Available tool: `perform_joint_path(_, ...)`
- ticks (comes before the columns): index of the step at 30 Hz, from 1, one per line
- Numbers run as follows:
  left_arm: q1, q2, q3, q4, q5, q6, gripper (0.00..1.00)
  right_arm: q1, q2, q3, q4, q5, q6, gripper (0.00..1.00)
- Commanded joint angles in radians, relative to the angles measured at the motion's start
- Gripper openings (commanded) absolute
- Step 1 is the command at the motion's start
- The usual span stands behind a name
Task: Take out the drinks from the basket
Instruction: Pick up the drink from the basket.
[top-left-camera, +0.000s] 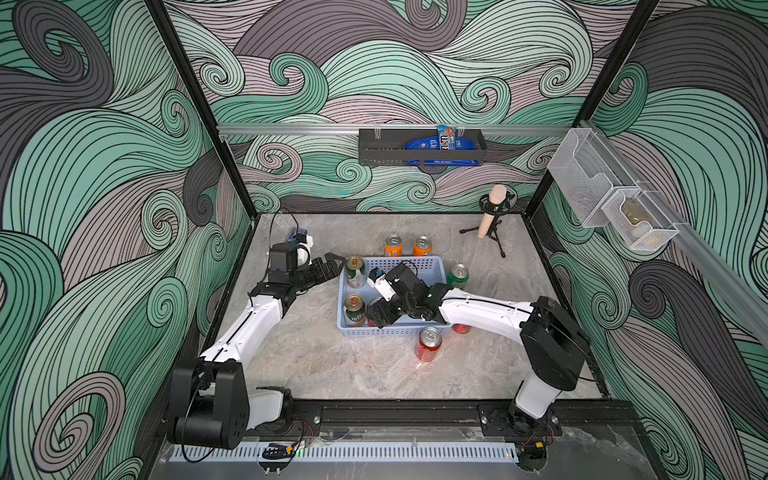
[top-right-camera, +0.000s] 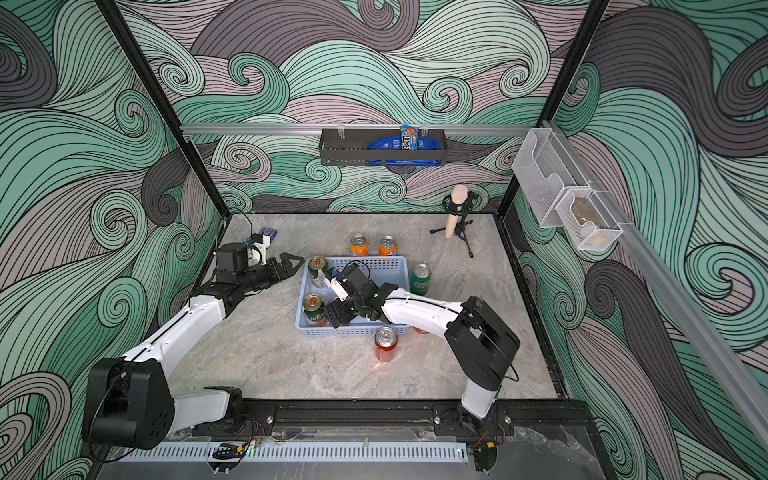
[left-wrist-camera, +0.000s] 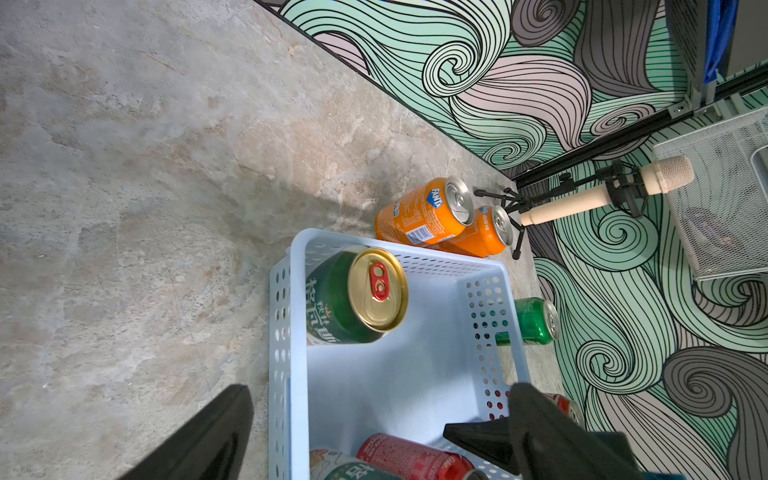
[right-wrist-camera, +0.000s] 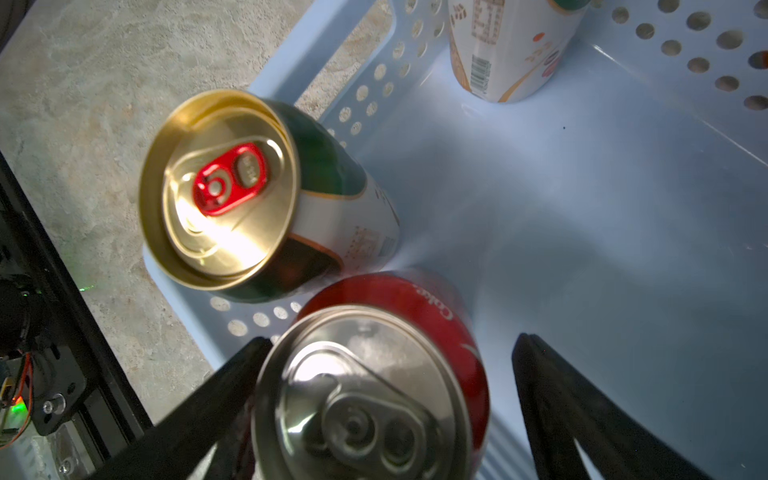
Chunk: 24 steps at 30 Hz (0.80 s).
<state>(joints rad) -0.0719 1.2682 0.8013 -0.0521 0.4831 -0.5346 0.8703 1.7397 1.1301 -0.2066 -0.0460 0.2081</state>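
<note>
We see the right fingers spread around the upright red can inside the basket. One finger looks to touch the can's side and the other stands clear of it, so nothing is gripped. Just beside this can, in the basket's near left corner, a gold-topped can crowds that finger, and the perforated wall runs close by both. A second gold-topped can stands in the far left corner, and the left fingers hang wide and empty by that corner.

On the counter outside the basket:
- A left orange can and a right orange can stand beyond the far wall.
- A green can stands at the right end.
- A loose red can stands before the near wall.
- A hidden red can shows only partly under the right arm.

A microphone on its tripod stands well apart at the back. A black rack and white mesh bins hang on the walls.
</note>
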Motion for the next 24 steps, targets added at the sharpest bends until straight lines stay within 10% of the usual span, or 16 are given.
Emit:
perform_joint_path(1,0.008,0.005,0.006,-0.012,0.012,0.012,0.99,0.004,0.014,-0.008,0.000,0.021,0.000,0.85)
perform_joint_path(12,0.009,0.005,0.005,-0.014,0.008,0.011,0.98,0.005,-0.031,-0.029,0.022,0.057,0.021,0.58)
perform_joint_path(24,0.009,-0.002,0.002,-0.020,0.005,0.012,0.98,-0.011,-0.166,0.008,0.022,0.123,0.055,0.51)
